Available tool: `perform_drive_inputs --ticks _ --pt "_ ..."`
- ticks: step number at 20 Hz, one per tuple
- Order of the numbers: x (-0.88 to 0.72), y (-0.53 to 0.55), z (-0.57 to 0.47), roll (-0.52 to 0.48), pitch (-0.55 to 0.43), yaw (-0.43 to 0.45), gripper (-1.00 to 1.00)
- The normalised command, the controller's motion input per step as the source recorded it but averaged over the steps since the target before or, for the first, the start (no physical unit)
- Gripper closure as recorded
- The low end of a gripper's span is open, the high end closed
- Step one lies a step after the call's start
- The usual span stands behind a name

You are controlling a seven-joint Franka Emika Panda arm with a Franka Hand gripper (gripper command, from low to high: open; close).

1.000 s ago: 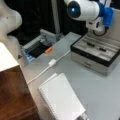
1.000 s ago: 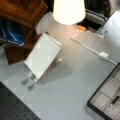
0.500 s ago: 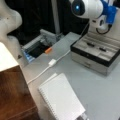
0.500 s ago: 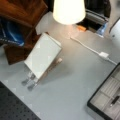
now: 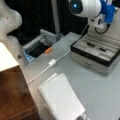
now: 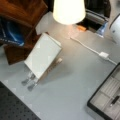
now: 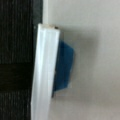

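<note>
My arm's white and blue end hangs at the top right of a front view, and the gripper (image 5: 98, 22) sits just above an open grey case (image 5: 97, 52) with a black rim. The case holds small dark pieces and also shows at the bottom right of a front view (image 6: 107, 97). In the wrist view no fingers appear, only a white strip (image 7: 45, 72) along the table edge with a blue piece (image 7: 63, 67) beside it.
A white spiral notebook (image 5: 61, 98) leans on a clip stand (image 6: 42, 55). A white cable with an adapter (image 5: 52, 62) crosses the grey table (image 6: 103, 55). An orange item (image 5: 48, 50) lies by a grey bin (image 5: 37, 47). Wooden blocks (image 5: 12, 95) and a lamp shade (image 6: 68, 10) stand nearby.
</note>
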Motion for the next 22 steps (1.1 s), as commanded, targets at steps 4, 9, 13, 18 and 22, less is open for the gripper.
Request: perform_drive_inputs --ticks 4,9,13,18,22 --pt "-0.13 -0.48 0.2 -0.195 0.201 0.046 -1.0" --pt "0.0 -0.48 0.18 -0.417 0.201 0.123 -1.0" --pt "0.09 -0.54 0.2 -0.563 0.189 0.184 -1.0" --pt "0.1 -0.58 0.14 -0.531 0.14 0.243 -1.0" --pt "0.13 -0.61 0.02 -0.537 0.14 0.239 -1.0"
